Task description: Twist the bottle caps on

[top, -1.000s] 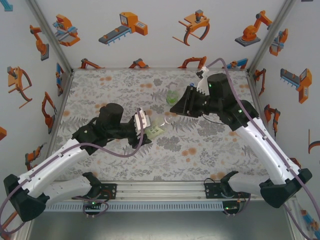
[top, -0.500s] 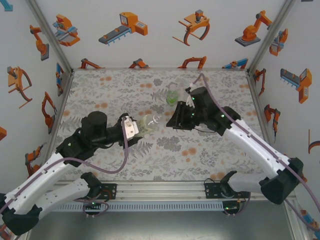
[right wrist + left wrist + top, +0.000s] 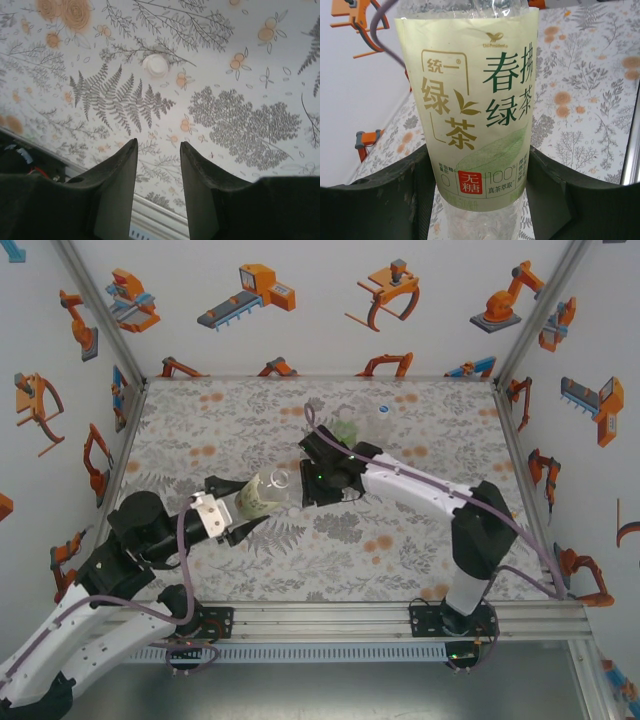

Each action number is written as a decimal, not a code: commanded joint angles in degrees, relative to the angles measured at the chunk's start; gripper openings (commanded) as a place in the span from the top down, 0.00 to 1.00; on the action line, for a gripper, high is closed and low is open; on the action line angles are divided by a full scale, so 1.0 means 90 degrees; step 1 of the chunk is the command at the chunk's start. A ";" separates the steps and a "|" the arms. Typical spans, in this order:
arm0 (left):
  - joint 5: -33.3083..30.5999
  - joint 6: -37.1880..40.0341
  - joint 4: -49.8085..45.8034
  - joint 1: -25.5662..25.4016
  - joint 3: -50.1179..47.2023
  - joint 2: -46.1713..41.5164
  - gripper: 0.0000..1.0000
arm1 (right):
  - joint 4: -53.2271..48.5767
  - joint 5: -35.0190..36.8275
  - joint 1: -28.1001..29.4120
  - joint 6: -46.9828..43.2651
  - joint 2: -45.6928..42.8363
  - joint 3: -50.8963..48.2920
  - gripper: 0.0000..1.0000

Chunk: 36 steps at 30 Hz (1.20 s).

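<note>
Arms repositioned: left gripper (image 3: 478,170) back at 8-9 o'clock, jaws pinching green-tea bottle (image 3: 470,100); right gripper (image 3: 159,165) now centre, jaws spread empty, white cap (image 3: 155,65) at its 12 o'clock, pickup likely next.

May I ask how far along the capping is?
Done: nothing I can confirm. In hand: left fingers clamp the yellow-label bottle; right fingers hang open near the white cap. Left: picking up that cap, screwing it on, then the green-label bottle.

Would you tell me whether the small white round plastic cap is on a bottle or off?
Off: the small white round plastic cap lies by itself on the floral table, touching no bottle.
</note>
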 commanded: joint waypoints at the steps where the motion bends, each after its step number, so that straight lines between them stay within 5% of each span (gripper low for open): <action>1: 0.0085 -0.0300 0.0262 -0.0024 -0.0047 -0.0208 1.00 | -0.0279 0.0530 0.0125 -0.0369 0.0593 0.0665 0.57; 14: -0.0039 -0.0511 0.0245 -0.0023 -0.0156 -0.0567 1.00 | -0.0851 0.0690 0.0388 -0.0911 0.2444 0.2439 0.53; 36: -0.0286 -0.0619 0.0365 -0.0029 -0.0332 -0.0660 1.00 | -0.1133 0.0591 0.0578 -0.0942 0.3218 0.2782 0.59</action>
